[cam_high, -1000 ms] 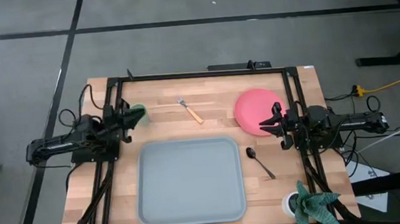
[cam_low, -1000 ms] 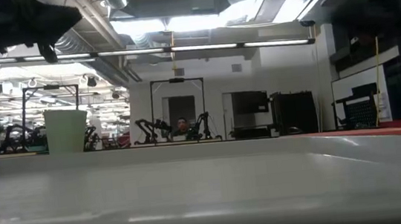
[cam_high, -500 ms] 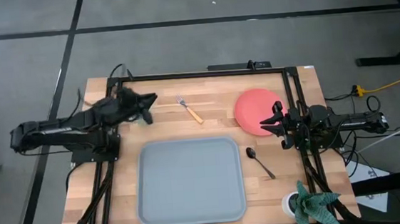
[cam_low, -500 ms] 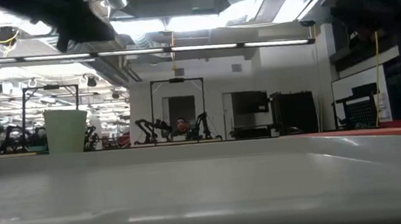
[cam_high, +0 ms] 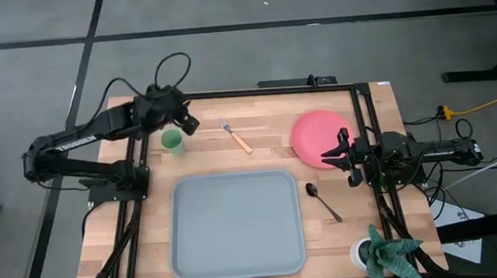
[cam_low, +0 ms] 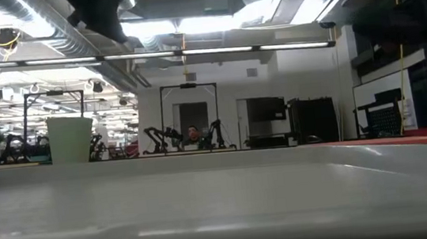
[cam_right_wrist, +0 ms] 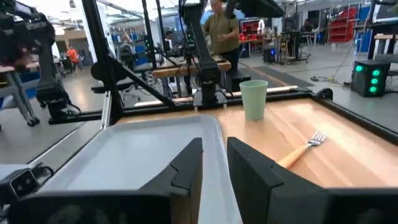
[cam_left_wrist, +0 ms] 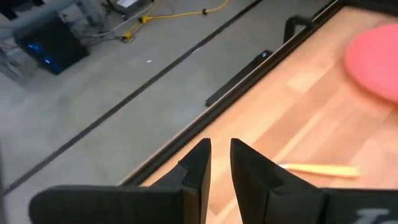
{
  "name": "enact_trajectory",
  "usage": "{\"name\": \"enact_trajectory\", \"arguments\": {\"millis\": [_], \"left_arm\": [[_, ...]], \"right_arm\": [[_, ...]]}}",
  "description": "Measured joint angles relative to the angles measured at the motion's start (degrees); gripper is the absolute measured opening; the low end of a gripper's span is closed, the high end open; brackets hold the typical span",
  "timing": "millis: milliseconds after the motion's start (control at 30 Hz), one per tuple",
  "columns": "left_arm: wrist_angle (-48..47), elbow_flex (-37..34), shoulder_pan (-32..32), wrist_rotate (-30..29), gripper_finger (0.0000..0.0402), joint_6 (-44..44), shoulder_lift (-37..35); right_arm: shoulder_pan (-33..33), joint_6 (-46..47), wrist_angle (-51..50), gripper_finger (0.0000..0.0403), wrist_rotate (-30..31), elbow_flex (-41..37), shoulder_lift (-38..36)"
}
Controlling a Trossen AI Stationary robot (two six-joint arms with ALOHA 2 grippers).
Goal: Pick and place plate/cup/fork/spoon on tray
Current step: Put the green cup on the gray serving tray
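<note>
The pale-green cup [cam_high: 172, 141] stands upright on the table at the far left; it also shows in the low view [cam_low: 71, 138] and the right wrist view [cam_right_wrist: 254, 98]. The fork [cam_high: 236, 136], the coral-red plate [cam_high: 315, 135] and the dark spoon [cam_high: 324, 201] lie on the wood. The blue-grey tray [cam_high: 236, 224] is bare. My left gripper [cam_high: 186, 123] hangs high above the table just beyond the cup, fingers together with a narrow slit [cam_left_wrist: 221, 152], empty. My right gripper [cam_high: 331, 156] is at the plate's near-right edge, fingers likewise together [cam_right_wrist: 214, 152], empty.
A white pot with a green plant [cam_high: 384, 253] stands at the near right corner. A black frame [cam_high: 254, 91] runs along the table's far edge and sides. Bare wood lies between the cup, the fork and the tray. People stand in the room beyond the table.
My left gripper has risen from beside the cup and gone a little toward the table's far edge and right, its arm lifting high. The cup stands where it was, now uncovered. My right arm has kept still.
</note>
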Motion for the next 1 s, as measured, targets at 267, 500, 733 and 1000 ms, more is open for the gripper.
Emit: {"name": "enact_trajectory", "arguments": {"millis": [267,500,733,1000], "left_arm": [[0.02,-0.03,1.08,0.92,0.0055,9.32,0.43],[0.21,-0.03,0.79,1.81,0.0056,6.08,0.42],[0.15,-0.05,0.78,4.17,0.009,3.76,0.8],[0.47,-0.1,0.03,6.33,0.01,-0.54,1.67]], "right_arm": [[-0.02,-6.61,2.42,0.008,0.0,0.0,-0.02],[0.0,-6.46,3.17,0.008,-0.02,0.0,-0.02],[-0.02,-6.37,3.21,0.008,-0.02,0.0,-0.02],[-0.02,-6.35,3.18,0.008,-0.01,0.0,-0.02]]}}
